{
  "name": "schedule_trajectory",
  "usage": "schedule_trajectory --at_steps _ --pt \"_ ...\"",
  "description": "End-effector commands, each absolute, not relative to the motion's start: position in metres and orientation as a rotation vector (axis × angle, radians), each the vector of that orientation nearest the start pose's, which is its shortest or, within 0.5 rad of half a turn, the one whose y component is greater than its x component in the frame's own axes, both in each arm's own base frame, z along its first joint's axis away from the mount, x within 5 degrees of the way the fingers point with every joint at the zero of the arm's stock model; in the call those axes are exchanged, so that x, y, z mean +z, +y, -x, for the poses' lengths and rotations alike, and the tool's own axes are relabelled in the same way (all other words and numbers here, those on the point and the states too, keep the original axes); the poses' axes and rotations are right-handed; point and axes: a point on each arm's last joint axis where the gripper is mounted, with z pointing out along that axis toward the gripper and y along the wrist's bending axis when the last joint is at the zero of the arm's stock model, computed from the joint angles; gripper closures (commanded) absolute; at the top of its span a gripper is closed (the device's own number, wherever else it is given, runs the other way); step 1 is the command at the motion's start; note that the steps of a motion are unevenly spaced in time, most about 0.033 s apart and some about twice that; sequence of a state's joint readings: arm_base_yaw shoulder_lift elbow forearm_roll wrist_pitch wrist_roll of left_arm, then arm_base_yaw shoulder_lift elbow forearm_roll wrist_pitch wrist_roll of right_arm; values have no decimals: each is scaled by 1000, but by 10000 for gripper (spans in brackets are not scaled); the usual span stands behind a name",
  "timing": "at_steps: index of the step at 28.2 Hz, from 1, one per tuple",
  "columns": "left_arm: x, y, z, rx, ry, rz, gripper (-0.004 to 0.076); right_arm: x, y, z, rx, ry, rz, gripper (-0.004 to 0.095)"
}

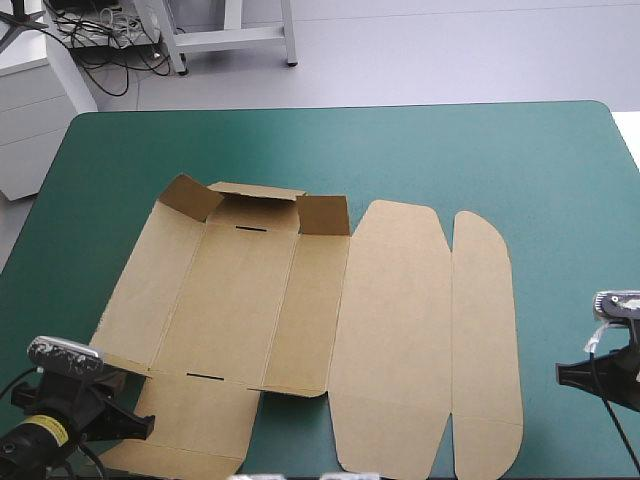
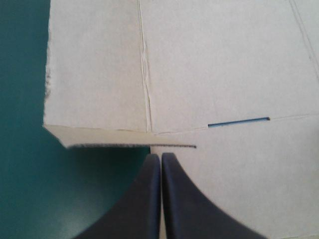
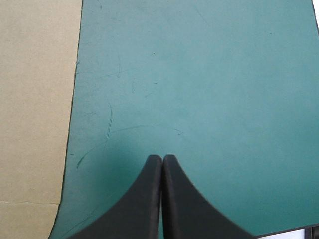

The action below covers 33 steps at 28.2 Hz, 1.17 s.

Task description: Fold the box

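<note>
The brown box (image 1: 300, 300) lies opened out as a cut sheet on the teal-green surface (image 1: 500, 150), filling its middle and reaching the near edge. Most of it is flat. At the sheet's 11 to 12 o'clock end two small corner flaps (image 1: 190, 197) stand tilted up, with a low back wall (image 1: 255, 193) between them. Toward 3 o'clock lie the broad lid panel (image 1: 390, 330) with rounded far corners and, beyond a crease, a narrow rounded strip (image 1: 485, 340), both flat. The left gripper (image 2: 161, 157) sits at about 8 o'clock from the sheet's centre, its black fingers pressed together into one point holding nothing, the tips just short of a cut edge where a corner of board is slightly lifted; a thin slot (image 2: 238, 121) shows in the crease ahead, toward 1 o'clock. The right gripper (image 3: 162, 158), at about 3 o'clock, is likewise pinched together and empty over bare cover, the strip's edge beside it toward 9 o'clock.
</note>
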State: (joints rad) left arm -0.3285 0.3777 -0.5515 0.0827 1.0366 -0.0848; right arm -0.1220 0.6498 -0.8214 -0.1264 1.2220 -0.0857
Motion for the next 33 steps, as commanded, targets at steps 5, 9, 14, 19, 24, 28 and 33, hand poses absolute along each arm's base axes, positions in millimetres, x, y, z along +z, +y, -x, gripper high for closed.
schedule_trajectory --at_steps 5,9,14,19,24,28,33 --pt "361 -28 -97 -134 2232 -291 734 346 -21 -85 -257 2403 -46 928" --pt "384 -42 -135 -131 2239 -326 734 346 -19 -86 -216 2400 -49 928" --pt "401 -52 -195 -33 2191 -331 734 346 -19 -86 -221 2401 -48 928" --pt "421 -32 -244 -32 2242 -265 732 346 -19 -86 -225 2398 -47 928" --pt "426 19 -269 -176 2325 -132 732 347 -19 -87 -226 2391 -47 928" --pt "422 66 -270 -322 2356 4 733 345 -19 -88 -225 2386 -45 928" --pt "402 121 -259 -337 2439 167 734 345 -20 -88 -228 2386 -45 928"
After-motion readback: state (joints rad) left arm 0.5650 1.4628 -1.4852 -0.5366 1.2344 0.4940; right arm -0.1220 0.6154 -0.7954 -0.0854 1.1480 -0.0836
